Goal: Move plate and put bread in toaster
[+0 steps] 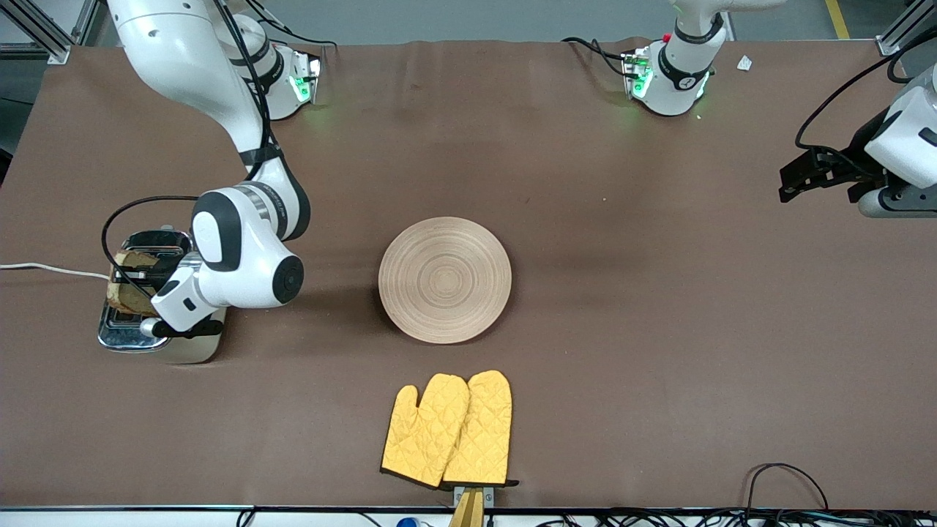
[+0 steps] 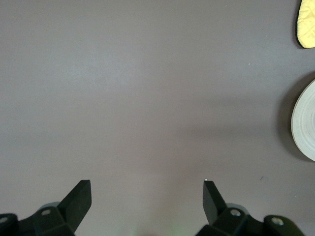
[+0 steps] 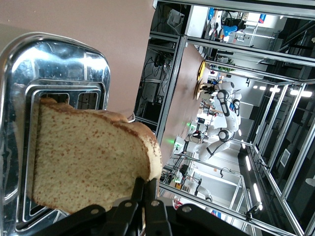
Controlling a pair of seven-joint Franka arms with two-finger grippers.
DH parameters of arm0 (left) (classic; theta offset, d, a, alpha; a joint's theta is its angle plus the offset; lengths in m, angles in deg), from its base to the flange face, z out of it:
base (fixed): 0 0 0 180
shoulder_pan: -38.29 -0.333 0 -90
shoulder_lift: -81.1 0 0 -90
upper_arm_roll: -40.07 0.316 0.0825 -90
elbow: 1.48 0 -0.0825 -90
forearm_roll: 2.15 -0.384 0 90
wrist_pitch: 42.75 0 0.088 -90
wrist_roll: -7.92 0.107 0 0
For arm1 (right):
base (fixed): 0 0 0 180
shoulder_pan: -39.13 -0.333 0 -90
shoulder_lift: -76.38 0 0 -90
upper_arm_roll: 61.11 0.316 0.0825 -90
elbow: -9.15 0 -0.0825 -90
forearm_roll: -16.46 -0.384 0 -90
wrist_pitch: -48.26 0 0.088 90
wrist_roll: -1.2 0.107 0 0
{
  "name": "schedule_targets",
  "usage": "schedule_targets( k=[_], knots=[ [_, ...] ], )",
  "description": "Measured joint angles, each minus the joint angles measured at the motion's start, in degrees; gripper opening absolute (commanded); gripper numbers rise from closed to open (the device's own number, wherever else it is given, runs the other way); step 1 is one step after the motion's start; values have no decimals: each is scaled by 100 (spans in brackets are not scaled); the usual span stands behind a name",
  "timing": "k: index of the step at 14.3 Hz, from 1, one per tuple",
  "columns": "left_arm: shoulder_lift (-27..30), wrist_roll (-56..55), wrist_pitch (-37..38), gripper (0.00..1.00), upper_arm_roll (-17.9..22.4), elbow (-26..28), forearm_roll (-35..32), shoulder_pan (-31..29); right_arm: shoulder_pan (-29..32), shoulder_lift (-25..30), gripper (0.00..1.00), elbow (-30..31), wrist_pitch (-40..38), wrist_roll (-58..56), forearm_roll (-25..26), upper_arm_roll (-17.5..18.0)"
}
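The right claw (image 3: 144,189) is pinching the speckled brown bread (image 3: 88,162) by its darker crust, holding the slice tilted over the toaster (image 1: 157,344), one corner dipping into a slot of the mirror-bright chrome top. That boxy toaster is sitting at the right arm's end of the brown surface (image 1: 659,329). The round pale wooden plate (image 1: 445,279), ringed with grain, is lying mid-surface, with quilted yellow oven mitts (image 1: 450,432) nearer the front camera. The left claw (image 2: 147,196) is hanging over bare surface, fingers spread wide, waiting.
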Motion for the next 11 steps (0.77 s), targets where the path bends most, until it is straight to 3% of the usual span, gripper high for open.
schedule_targets(
  k=[1,3,5,6,11],
  knots=[
    [0,1,0,100,0,13,0,0,1,-12,17,-2,43,22,-43,0],
    [0,1,0,100,-1,38,0,0,15,-28,67,-8,199,58,-395,-2],
    [0,1,0,100,-1,48,1,0,64,-31,95,-88,303,81,-762,-17],
    [0,1,0,100,-1,49,1,0,113,-31,100,-187,317,81,-935,-25],
    [1,1,0,100,0,49,1,-11,296,16,100,-864,338,69,-1425,-30]
  ],
)
